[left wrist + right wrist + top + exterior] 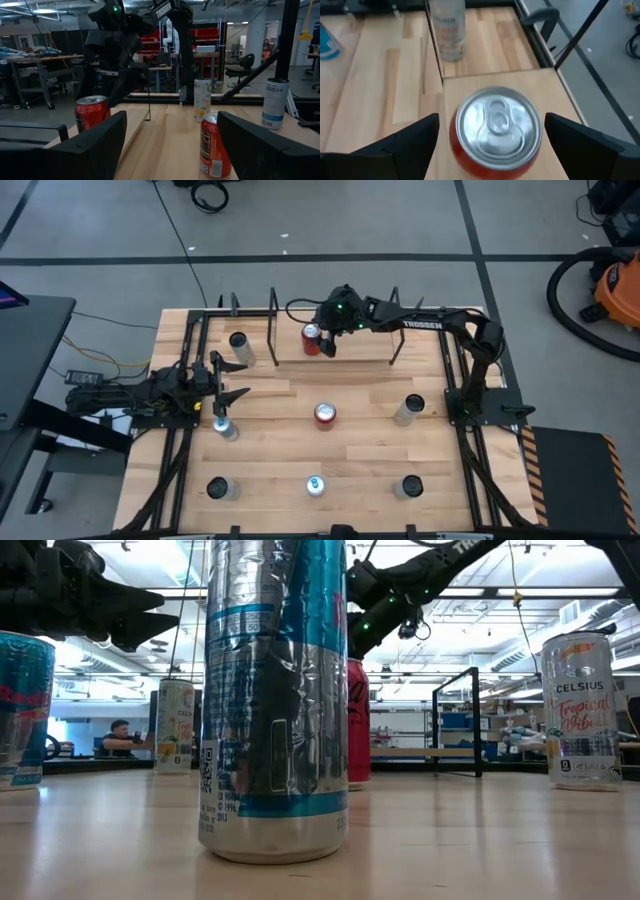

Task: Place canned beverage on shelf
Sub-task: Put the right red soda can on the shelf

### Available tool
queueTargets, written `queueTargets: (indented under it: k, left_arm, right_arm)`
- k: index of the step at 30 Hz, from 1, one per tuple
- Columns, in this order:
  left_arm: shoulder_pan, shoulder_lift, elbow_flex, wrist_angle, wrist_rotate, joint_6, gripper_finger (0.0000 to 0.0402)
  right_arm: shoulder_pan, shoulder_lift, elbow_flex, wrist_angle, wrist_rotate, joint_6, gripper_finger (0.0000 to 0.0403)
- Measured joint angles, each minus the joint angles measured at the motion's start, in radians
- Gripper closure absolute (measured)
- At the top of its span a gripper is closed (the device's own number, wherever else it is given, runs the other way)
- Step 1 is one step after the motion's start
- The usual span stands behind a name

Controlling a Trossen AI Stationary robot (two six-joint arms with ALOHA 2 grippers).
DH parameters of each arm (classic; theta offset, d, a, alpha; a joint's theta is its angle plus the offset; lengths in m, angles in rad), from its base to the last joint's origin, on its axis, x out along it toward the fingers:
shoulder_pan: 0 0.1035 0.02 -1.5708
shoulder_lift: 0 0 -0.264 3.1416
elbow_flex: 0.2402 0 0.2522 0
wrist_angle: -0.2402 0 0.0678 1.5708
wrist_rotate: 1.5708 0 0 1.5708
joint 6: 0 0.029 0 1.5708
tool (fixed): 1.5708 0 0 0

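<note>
i've got the right gripper (487,142) spread wide directly above the red can (496,132), which stands upright on the shelf (360,345) board, apparently delivered, while my left gripper (228,383) waits mostly open at the table's left edge, holding nothing.

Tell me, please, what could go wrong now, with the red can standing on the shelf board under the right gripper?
1. The right gripper is open astride the red can; a skewed retreat could tip it.
2. The can stands near the edge of the shelf board, so a nudge might push it off.
3. The left gripper hovers close to a silver can.
</note>
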Motion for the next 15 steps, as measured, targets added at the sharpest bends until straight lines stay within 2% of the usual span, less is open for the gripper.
queueTargets:
  k: [7,15]
  left_arm:
    - [0.000,0.000,0.000,0.000,0.000,0.000,0.0086]
    - [0.000,0.000,0.000,0.000,0.000,-0.001,0.0086]
  right_arm:
    - [0.005,0.018,0.000,-0.016,0.034,0.004,0.0051]
    - [0.005,0.020,0.000,0.014,0.043,0.007,0.0097]
